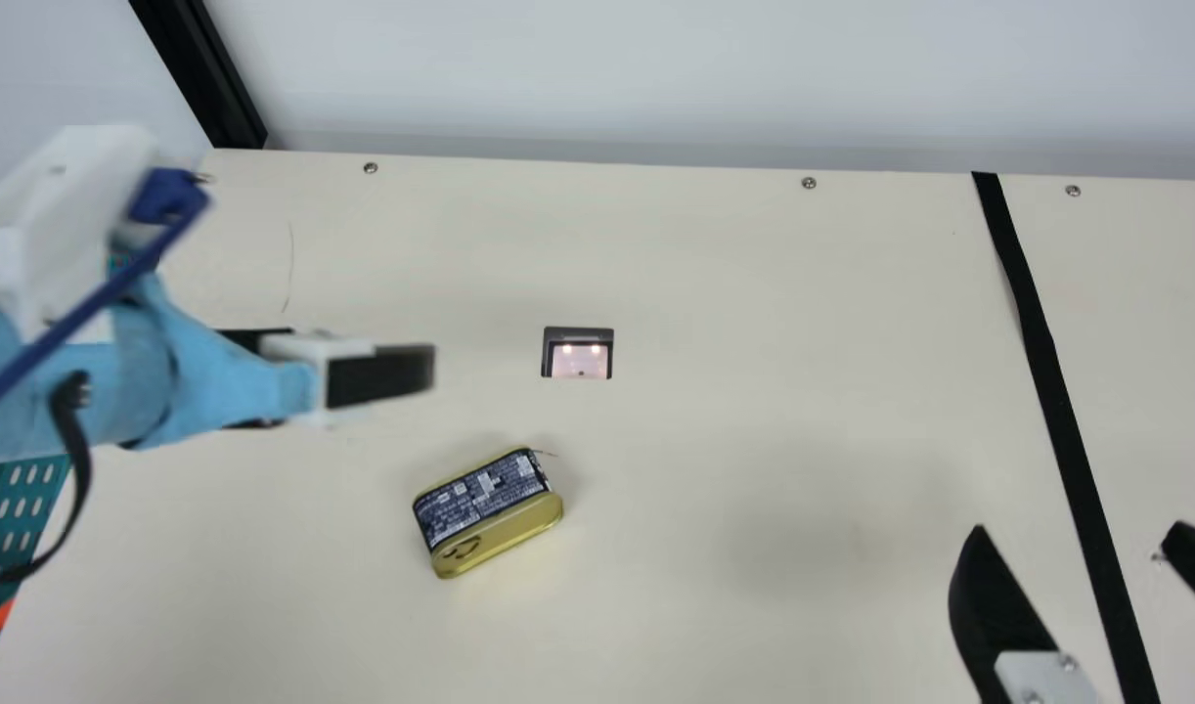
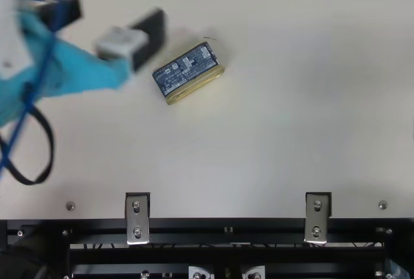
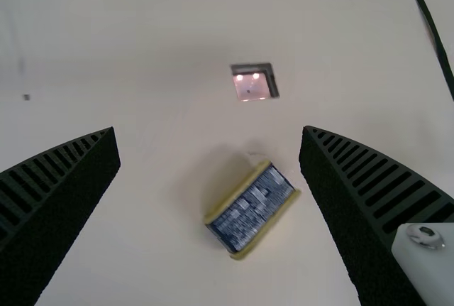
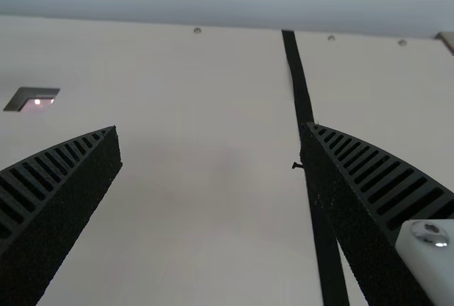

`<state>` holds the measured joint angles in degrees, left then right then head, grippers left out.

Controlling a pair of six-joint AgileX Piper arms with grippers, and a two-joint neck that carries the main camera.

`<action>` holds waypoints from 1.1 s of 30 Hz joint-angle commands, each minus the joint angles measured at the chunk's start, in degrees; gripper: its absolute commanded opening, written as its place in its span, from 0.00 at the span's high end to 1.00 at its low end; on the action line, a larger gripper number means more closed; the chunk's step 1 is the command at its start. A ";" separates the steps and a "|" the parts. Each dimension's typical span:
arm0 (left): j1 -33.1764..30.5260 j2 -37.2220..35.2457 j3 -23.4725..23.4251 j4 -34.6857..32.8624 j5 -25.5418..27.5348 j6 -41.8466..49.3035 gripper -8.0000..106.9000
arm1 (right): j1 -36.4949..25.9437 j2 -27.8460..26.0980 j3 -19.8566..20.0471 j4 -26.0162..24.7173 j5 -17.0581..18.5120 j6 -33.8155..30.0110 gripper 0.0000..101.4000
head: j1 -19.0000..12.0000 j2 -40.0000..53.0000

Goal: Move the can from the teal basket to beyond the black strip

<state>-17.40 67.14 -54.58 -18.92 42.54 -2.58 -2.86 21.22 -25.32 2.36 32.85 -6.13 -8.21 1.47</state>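
The can (image 1: pixel 485 510), gold with a dark blue label, lies on the table right of the teal basket (image 1: pixel 21 518), which my left arm partly covers. Up and to the left of the can is my left gripper (image 1: pixel 361 350). In the left wrist view my left gripper (image 3: pixel 209 132) stands open, with the can (image 3: pixel 252 210) on the table beyond its fingers. The top view has the can (image 2: pixel 186 72) too. At lower right, my right gripper (image 1: pixel 1079 530) has fingers on both sides of the black strip (image 1: pixel 1052 391). My right gripper (image 4: pixel 209 130) is open and holds nothing.
A small square fixture (image 1: pixel 578 354) is set in the table beyond the can. Screws line the far table edge, with a pale wall behind. A black post (image 1: pixel 201 73) stands at far left. Metal brackets (image 2: pixel 137 219) sit along the near edge.
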 commanded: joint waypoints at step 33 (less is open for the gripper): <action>2.75 -1.49 2.61 0.00 -3.32 0.00 0.15 | -4.07 41.00 -34.50 -0.97 -8.13 -12.26 0.00 | -0.17 -0.10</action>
<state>-14.65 65.64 -51.96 -18.92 39.22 -2.59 -6.77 60.89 -59.07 1.66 24.67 -18.18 -8.21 1.47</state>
